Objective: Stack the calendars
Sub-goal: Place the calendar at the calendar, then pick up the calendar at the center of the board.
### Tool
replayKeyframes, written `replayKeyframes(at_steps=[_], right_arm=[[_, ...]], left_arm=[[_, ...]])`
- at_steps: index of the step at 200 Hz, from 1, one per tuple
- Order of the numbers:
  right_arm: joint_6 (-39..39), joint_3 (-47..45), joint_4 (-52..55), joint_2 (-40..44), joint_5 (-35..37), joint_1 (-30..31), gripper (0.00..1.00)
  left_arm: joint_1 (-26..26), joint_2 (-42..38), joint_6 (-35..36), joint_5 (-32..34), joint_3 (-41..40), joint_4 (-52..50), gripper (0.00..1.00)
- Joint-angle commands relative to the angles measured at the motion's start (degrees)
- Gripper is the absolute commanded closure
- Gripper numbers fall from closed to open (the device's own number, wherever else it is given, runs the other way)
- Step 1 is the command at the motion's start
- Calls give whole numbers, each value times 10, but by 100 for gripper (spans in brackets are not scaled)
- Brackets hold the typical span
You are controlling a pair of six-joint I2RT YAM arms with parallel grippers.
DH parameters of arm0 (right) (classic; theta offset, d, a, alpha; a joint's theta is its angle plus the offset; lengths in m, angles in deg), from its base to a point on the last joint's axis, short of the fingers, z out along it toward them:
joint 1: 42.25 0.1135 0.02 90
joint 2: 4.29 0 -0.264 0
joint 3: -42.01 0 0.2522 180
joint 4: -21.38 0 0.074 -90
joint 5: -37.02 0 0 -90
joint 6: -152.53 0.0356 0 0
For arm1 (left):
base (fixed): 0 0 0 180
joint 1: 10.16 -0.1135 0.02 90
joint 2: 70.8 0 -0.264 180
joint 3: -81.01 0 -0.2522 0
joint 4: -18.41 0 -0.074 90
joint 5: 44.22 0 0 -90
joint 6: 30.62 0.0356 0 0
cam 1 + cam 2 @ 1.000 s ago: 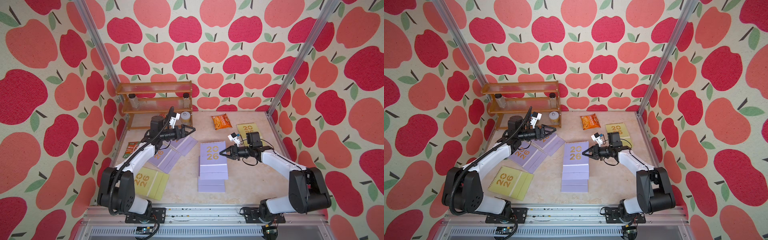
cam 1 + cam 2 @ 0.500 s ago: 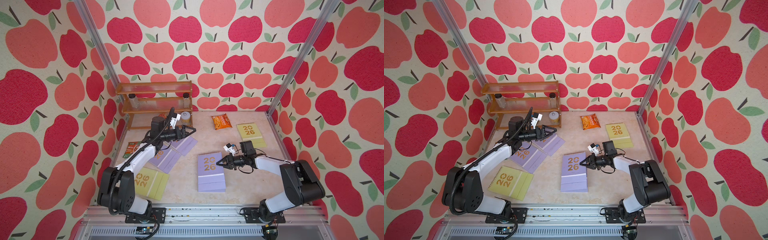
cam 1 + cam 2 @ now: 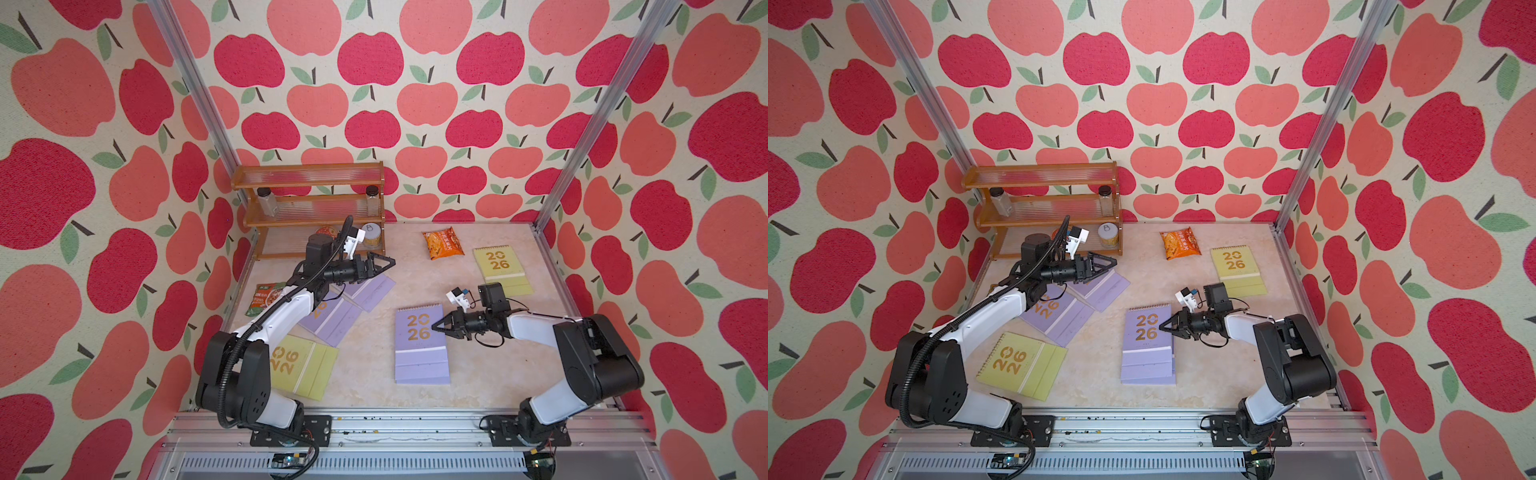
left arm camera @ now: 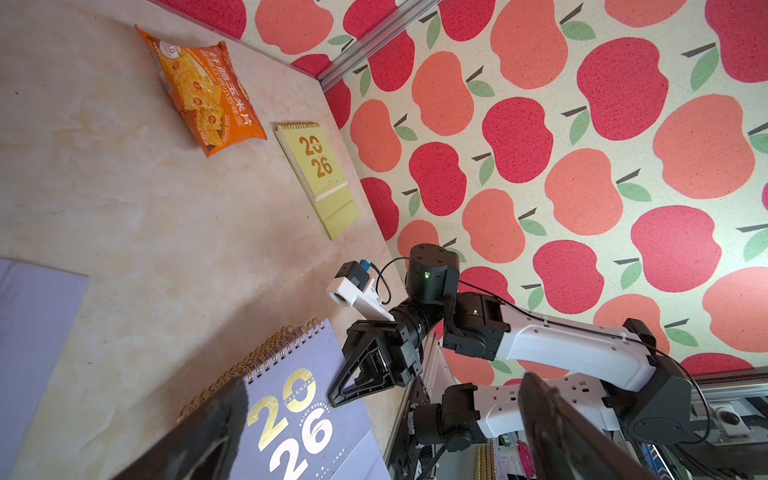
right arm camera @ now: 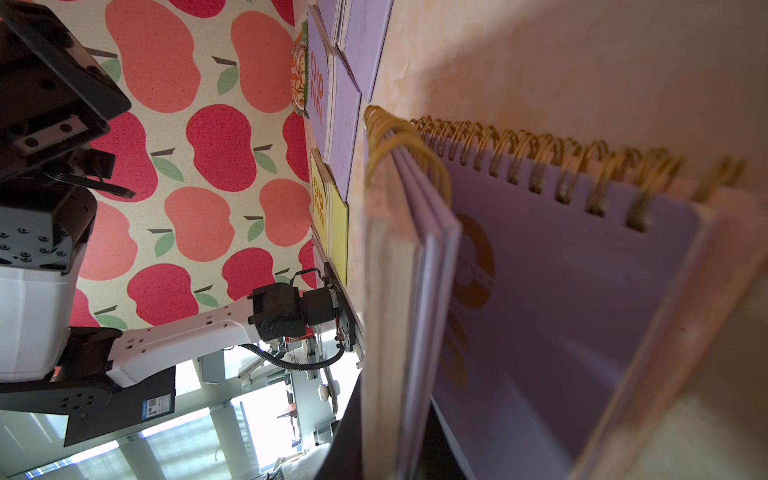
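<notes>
In both top views the wooden rack [image 3: 307, 195] holds two jars [image 3: 267, 201] on its middle tier and a can [image 3: 371, 234] on the bottom one. Just in front of the rack the left claw [image 3: 384, 264] hangs spread wide, empty. Farther out from the rack, the right claw [image 3: 1163, 326] is pinched almost closed on the edge of the top lavender calendar [image 3: 1142, 347] of a stack. The left wrist view shows an orange packet [image 4: 203, 91] and a yellow-green calendar [image 4: 320, 174] lying apart on the worktop [image 4: 124, 208]. The right wrist view shows the lavender calendar's gold spiral [image 5: 519, 160] close up.
</notes>
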Motion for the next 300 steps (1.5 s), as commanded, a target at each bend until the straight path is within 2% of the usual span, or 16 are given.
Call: replayKeyframes(at_steps=[1,23,56,87,104,122,157,170,202,238,268,300], right_arm=[[-29,4,30,-3,12,2,78],[-34,6,37,-2,21,2,72],[-47,15,55,-4,34,2,52],[-75,39,118,6,77,2,46],[-91,59,186,22,142,6,45],[-106,81,260,41,232,10,40],[-133,113,332,80,359,9,34],[-154,138,355,95,389,-4,33],[-223,264,417,75,382,-104,28],[-277,441,492,-20,384,-205,18],[-288,512,479,-101,405,-262,17],[-278,528,420,-178,443,-286,15]], left_arm=[[3,10,-5,0,5,13,0],[4,14,-5,-2,8,14,0],[4,21,-3,-2,9,13,0],[4,25,-1,-2,10,11,0],[4,25,10,2,14,-6,0],[3,27,42,26,31,-73,0],[6,41,56,45,57,-115,0],[24,58,58,71,88,-136,0],[118,176,41,146,218,-142,0],[190,349,12,245,397,-159,0],[228,463,-11,261,517,-150,0],[248,559,-53,259,618,-127,0]])
